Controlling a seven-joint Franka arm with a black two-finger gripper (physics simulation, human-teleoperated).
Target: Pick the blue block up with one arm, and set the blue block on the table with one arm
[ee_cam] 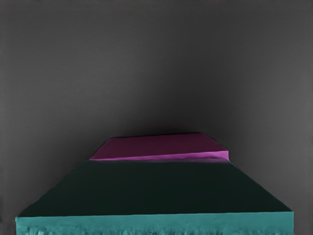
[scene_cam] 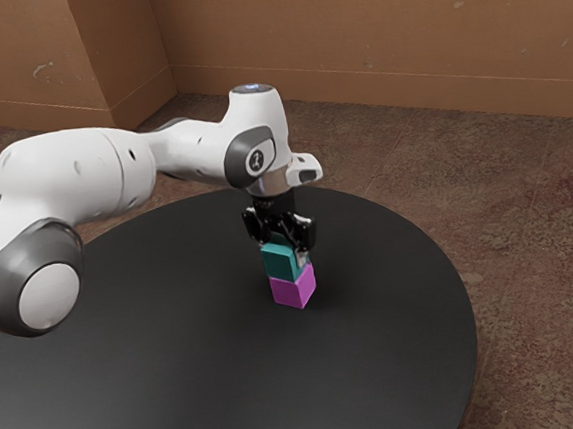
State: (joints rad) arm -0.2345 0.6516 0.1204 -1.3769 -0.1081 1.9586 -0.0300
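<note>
holds the blue block (scene_cam: 280,262) in the gripper (scene_cam: 287,251) near mid-frame, probably light and stiff, best pinched across opposite sides.

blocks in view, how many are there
2: the magenta block on the round black table, and the teal block just above it, at the end effector. Another could be hidden behind them or the arm.

The upper block (scene_cam: 280,262) sits over the lower block (scene_cam: 293,291), slightly askew, so a strip of the lower one's top juts past it. The lower block stands on the surface (scene_cam: 380,367), inside the round edge, closer to the rim at the exterior view's right than at its left. The wall (scene_cam: 371,36) lies beyond.
</note>
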